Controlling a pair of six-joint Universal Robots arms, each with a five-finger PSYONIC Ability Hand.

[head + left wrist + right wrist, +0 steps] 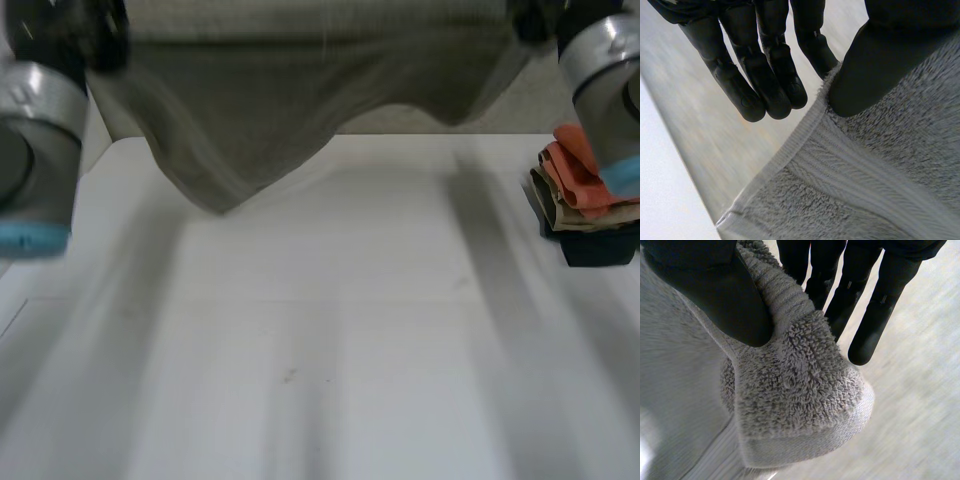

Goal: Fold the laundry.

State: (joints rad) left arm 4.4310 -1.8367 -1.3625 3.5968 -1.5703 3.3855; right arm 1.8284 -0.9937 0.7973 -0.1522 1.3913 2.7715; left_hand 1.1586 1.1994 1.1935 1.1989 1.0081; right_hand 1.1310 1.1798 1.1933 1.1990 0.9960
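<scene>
Pinching one towel [300, 110], left hand [885, 60], right hand [715, 290]

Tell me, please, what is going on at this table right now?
The robot holds a grey towel up over the far part of the white table. Its left hand pinches the hemmed edge with the thumb; its right hand pinches a bunched corner. A stack of folded cloths sits at the table's right side.
</scene>
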